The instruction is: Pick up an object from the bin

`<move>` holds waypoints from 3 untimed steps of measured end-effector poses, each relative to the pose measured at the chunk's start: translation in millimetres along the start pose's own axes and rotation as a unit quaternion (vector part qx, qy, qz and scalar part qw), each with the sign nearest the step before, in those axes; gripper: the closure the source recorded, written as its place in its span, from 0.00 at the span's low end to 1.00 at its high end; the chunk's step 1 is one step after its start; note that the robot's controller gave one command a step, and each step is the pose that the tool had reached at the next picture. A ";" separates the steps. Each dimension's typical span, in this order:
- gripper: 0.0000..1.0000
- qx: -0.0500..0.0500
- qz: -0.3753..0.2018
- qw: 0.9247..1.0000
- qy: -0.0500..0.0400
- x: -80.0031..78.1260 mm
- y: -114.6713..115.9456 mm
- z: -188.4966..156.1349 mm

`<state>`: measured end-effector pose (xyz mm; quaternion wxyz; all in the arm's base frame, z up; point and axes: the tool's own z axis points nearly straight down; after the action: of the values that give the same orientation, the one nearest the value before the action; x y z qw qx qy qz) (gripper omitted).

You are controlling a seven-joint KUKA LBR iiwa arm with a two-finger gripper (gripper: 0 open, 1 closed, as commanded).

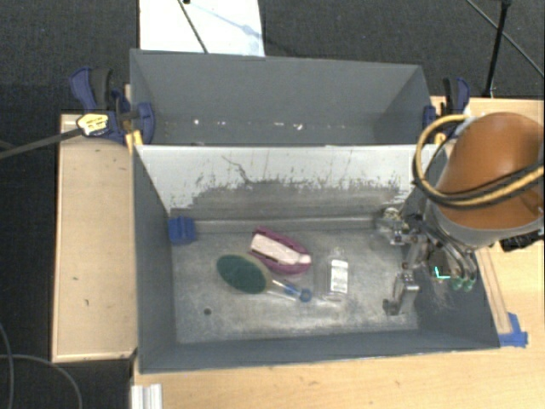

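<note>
small clear plastic packet with white label [339, 278] | on grey metal bin [213, 322] floor, 9 o'clock of my gripper [398, 304] | grip state: cannot tell | step, i judge: approach | next: shift toward 9 o'clock, descend

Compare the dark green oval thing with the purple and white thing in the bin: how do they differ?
Colour: the green oval thing is dark green; the purple and white thing is purple with a pale top. Shape: the green oval thing looks flat and rounded; the purple and white thing is longer and bulkier. Both lie on the floor of the bin, left of the end effector.
</note>
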<state>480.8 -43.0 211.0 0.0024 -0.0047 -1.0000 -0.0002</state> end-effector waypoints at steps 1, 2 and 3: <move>0.00 -0.001 -0.037 0.999 -0.001 -49.4 70.2 135.8; 0.00 0.001 -0.008 1.000 -0.002 -5.4 19.9 115.4; 0.00 -0.001 -0.005 1.000 -0.005 -31.2 67.1 141.9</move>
<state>511.9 23.9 69.0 -0.0022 0.0008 -1.0000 -0.0011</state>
